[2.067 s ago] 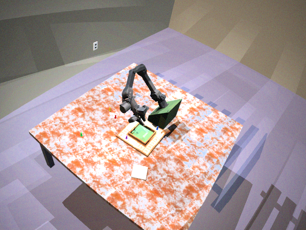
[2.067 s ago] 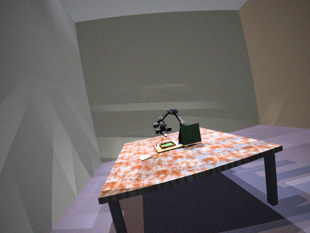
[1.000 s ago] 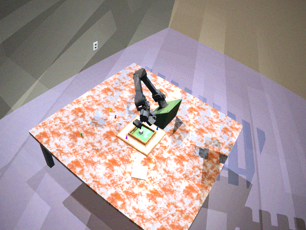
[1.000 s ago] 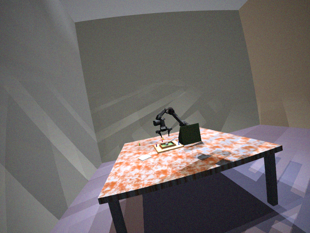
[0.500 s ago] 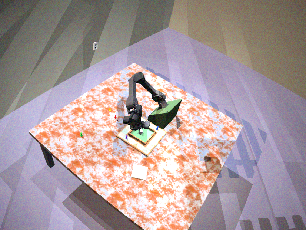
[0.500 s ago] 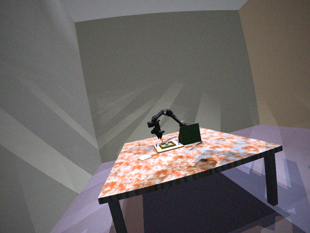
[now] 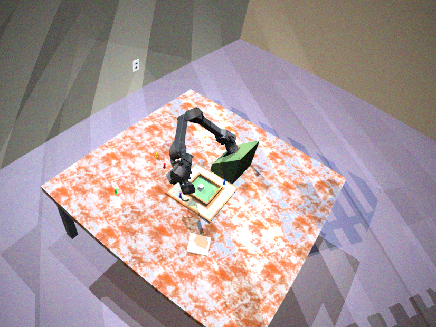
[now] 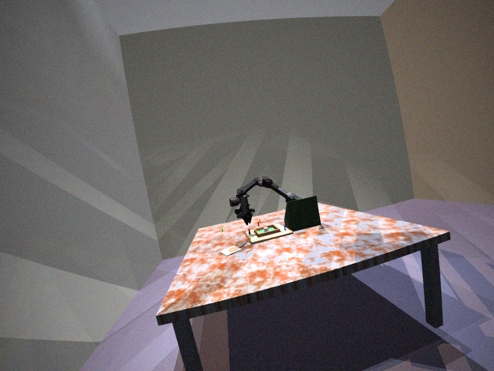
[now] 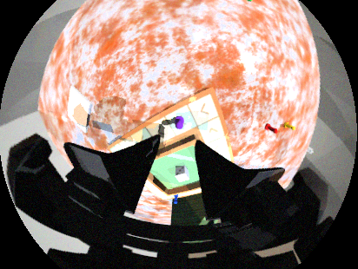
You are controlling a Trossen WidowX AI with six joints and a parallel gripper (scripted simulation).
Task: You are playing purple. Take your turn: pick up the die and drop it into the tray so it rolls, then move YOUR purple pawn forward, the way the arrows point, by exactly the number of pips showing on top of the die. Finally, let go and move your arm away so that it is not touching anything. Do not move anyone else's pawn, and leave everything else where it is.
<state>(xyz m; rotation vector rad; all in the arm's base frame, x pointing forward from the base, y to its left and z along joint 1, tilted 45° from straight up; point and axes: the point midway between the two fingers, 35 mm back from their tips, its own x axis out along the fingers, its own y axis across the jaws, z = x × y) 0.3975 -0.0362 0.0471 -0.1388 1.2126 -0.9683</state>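
Hovering jaws [image 7: 186, 198] [image 8: 248, 223] above the board [image 7: 222, 203] [image 8: 259, 240] [image 9: 217, 114] (parted, nothing between), tips angled downward.

Purple pawn [image 7: 180, 195] [image 8: 249, 231] [image 9: 179, 122]: open above, unobstructed on the outer side. Raised tray wall [image 7: 207, 203] [image 8: 267, 233] [image 9: 175, 146] stands on the inner side. Green block [image 7: 235, 160] [image 8: 302, 212] obstructs passage beyond the blue pawn [image 7: 224, 182] [image 8: 284, 227] [image 9: 175, 200].
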